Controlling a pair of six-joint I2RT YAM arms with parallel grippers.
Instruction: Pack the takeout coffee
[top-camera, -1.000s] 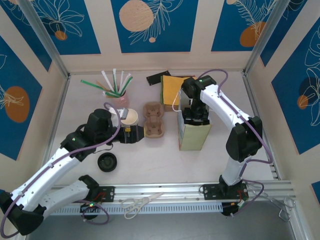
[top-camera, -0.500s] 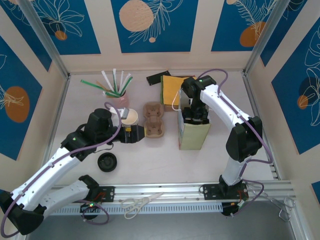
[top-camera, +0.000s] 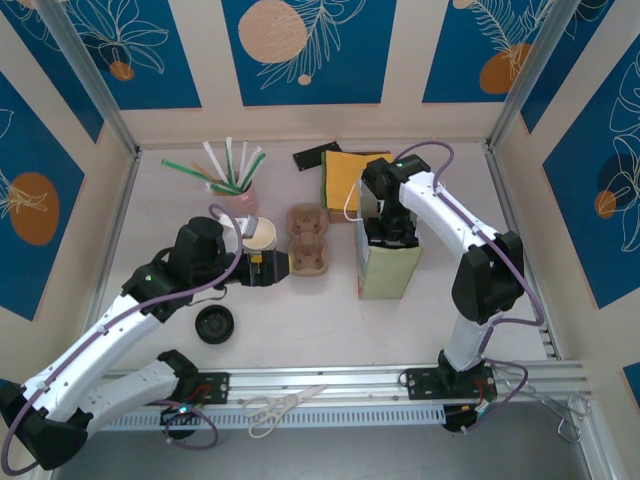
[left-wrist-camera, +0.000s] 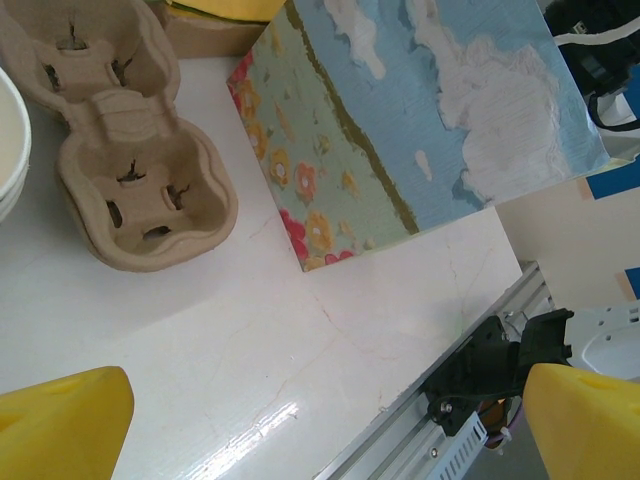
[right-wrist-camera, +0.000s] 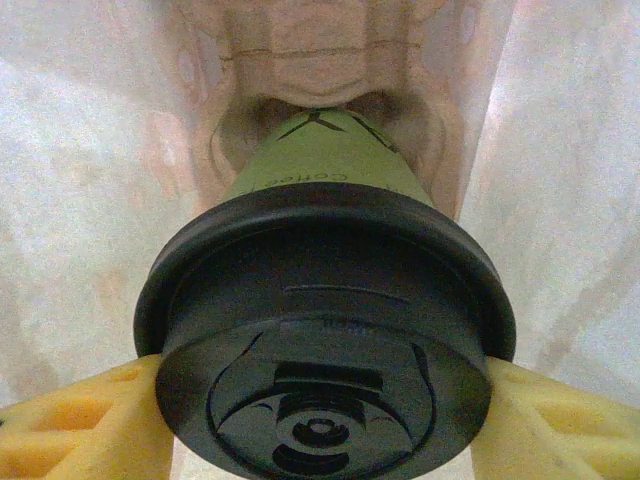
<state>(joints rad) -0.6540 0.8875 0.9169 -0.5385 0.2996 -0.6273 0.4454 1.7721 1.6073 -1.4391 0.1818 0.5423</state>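
Lowered into the bag (top-camera: 386, 272), the right gripper (right-wrist-camera: 320, 405) is clamped on the takeout coffee (right-wrist-camera: 318, 165), its base pointed toward 12 o'clock; the left gripper (left-wrist-camera: 325, 425) is spread.

Takeout coffee (right-wrist-camera: 322, 300) inside bag (top-camera: 388, 275); cup carrier (top-camera: 307, 240) left of bag; loose lid (top-camera: 214, 324) front-left of carrier

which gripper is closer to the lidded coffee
Right. The right gripper clamps the takeout coffee at its lid inside the bag; the left gripper hovers open beside the cup carrier.

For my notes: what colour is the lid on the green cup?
The lid on the cup is black; right wrist view shows it best.
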